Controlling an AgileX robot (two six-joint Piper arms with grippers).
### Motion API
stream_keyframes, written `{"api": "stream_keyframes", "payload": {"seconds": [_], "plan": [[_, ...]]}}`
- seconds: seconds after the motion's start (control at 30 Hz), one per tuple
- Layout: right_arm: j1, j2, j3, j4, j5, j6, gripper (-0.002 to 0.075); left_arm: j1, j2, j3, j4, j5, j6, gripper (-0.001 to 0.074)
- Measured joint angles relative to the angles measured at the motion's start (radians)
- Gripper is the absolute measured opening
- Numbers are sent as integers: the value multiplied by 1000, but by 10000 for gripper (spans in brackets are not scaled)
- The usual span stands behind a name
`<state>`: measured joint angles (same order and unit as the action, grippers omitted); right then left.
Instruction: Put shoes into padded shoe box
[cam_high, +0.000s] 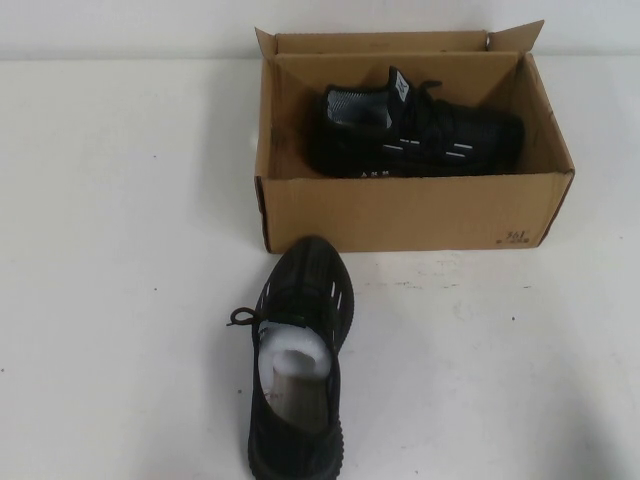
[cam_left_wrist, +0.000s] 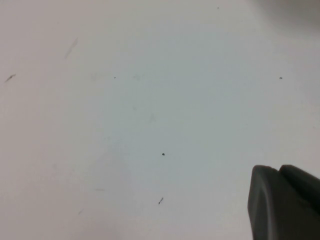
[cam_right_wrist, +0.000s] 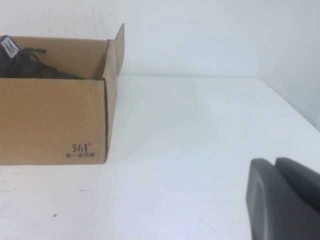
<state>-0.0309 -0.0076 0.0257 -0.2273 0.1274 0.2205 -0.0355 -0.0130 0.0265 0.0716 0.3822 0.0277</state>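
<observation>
cardboard shoe box (cam_high: 400, 212) sat far on the worktop (cam_high: 120, 250) with one shoe (cam_high: 425, 138) inside; the second shoe (cam_high: 298, 340) waited just near of it. left claw (cam_left_wrist: 285, 205) and right claw (cam_right_wrist: 282, 200) hung apart, both closed and empty.

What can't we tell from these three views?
- Shoe on table: heel cut by high view's edge.
- Shoe in box: sole side hidden behind box wall.
</observation>
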Motion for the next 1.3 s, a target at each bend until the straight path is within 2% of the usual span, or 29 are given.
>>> {"api": "stream_keyframes", "payload": {"seconds": [0.17,0.37,0.47,0.67,1.3], "plan": [[0,0,0,-2,6,-14,-8,0,0,0,0,0,0,-4],[9,0,0,192,70,-296,-8,0,0,0,0,0,0,-4],[9,0,0,219,152,-339,-8,0,0,0,0,0,0,-4],[9,0,0,227,267,-347,-8,0,0,0,0,0,0,-4],[9,0,0,227,271,-351,-8,0,0,0,0,0,0,-4]]}}
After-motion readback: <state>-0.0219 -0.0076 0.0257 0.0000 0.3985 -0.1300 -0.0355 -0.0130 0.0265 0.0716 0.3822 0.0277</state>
